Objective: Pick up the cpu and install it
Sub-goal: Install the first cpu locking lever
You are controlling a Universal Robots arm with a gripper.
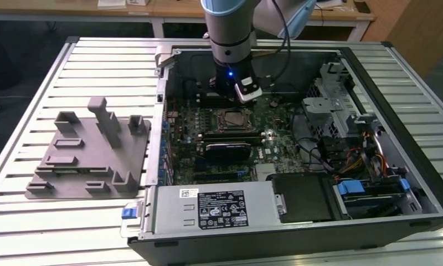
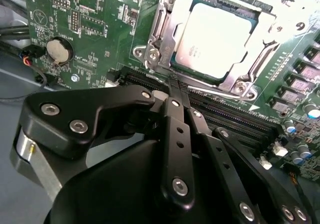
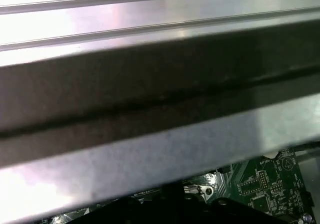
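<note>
Your gripper [image 2: 172, 86] is hanging pinched closed, gripping nothing; the cpu [image 2: 215, 38] is sitting in the socket [image 2: 155, 53] just beyond its tips.

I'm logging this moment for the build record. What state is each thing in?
cpu: seated in the motherboard socket, silvery top up.
gripper: jaws shut, empty, beside the socket.
computer case: side panel off, interior exposed.
grey fixture plate: flat on the table, no chip on it.
</note>
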